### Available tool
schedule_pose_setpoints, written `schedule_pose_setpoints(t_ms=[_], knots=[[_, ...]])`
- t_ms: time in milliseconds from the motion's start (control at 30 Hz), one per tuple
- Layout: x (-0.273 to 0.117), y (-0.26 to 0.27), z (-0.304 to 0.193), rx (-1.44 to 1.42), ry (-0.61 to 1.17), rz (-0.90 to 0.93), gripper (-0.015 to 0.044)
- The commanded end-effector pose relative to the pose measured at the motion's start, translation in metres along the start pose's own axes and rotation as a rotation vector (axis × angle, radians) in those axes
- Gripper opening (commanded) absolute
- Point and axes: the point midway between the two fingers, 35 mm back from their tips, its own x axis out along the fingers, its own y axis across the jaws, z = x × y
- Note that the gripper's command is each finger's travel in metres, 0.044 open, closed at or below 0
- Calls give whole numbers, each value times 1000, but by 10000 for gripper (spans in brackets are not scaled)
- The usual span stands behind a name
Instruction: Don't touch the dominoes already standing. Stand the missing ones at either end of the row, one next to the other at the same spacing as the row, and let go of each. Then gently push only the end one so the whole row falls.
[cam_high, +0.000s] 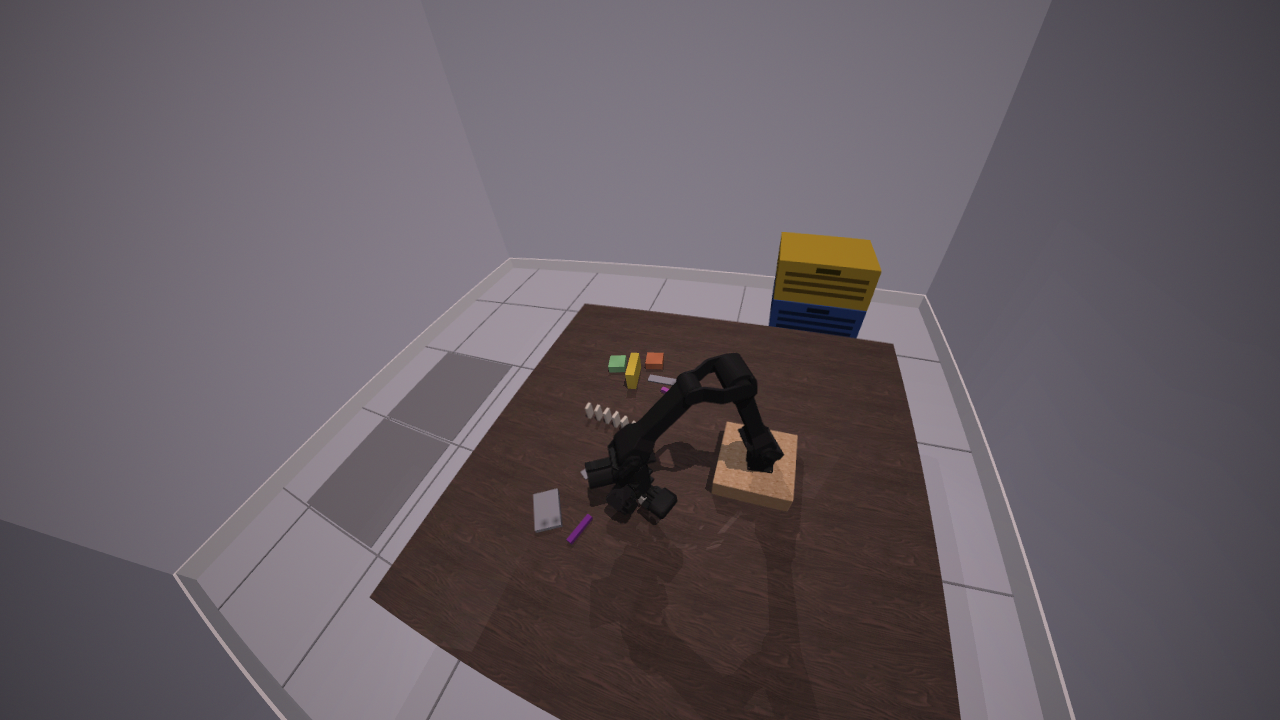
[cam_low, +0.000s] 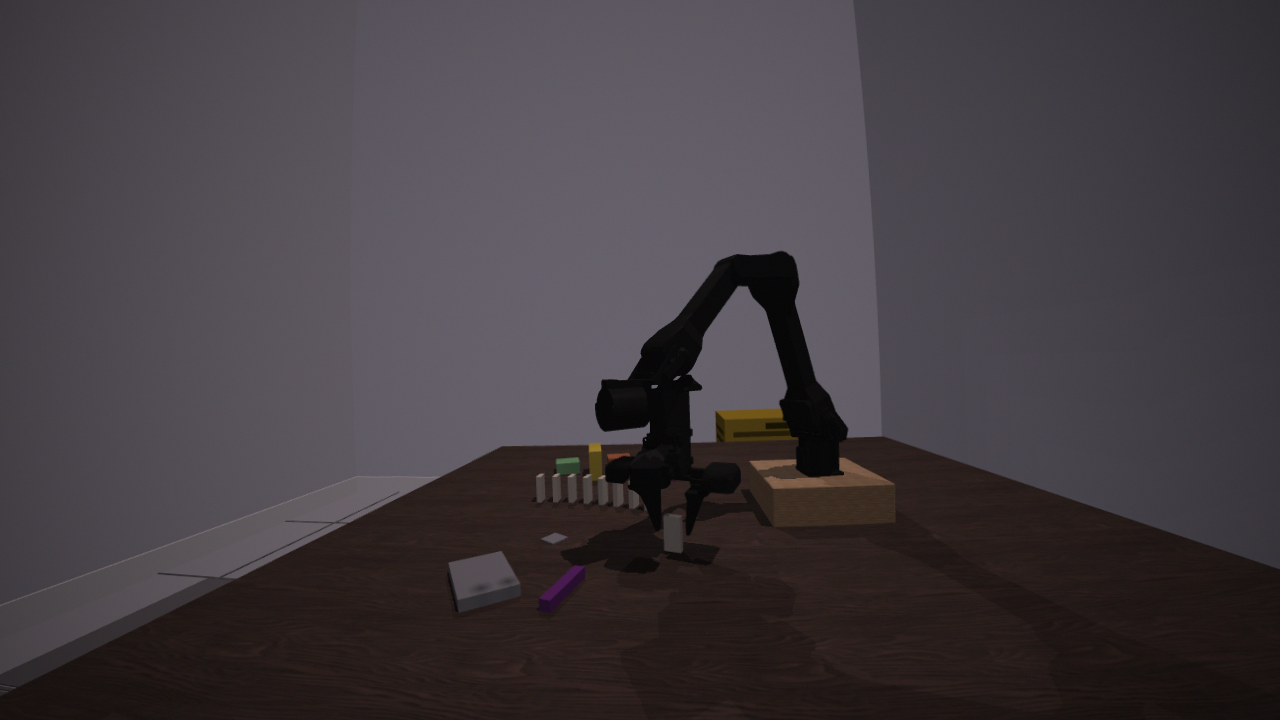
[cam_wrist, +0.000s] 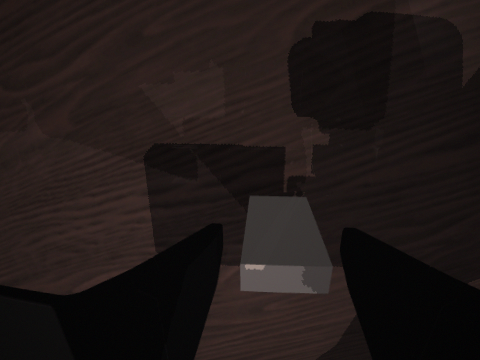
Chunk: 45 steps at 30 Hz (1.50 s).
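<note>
Our claw is partly open and grips nothing. The loose domino stands up tall on the tabletop, between our two fingertips. We probably need to go a bit lower, then squeeze its sides.
</note>
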Motion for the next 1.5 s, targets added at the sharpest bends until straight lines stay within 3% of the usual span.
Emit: schedule_pose_setpoints(t_ms=[0, 367, 667, 967, 1067, 1367, 1467], knots=[[0, 1, 0, -4, -3, 4, 125], [-2, 0, 1, -4, -3, 4, 107], [-131, -1, 1, 0, -1, 0, 107], [-134, -4, -3, 41, -3, -3, 107], [-134, -21, -23, 262, -8, -9, 107], [-134, -68, -137, 1396, 1, -11, 107], [-134, -70, -153, 1557, 6, -10, 107]])
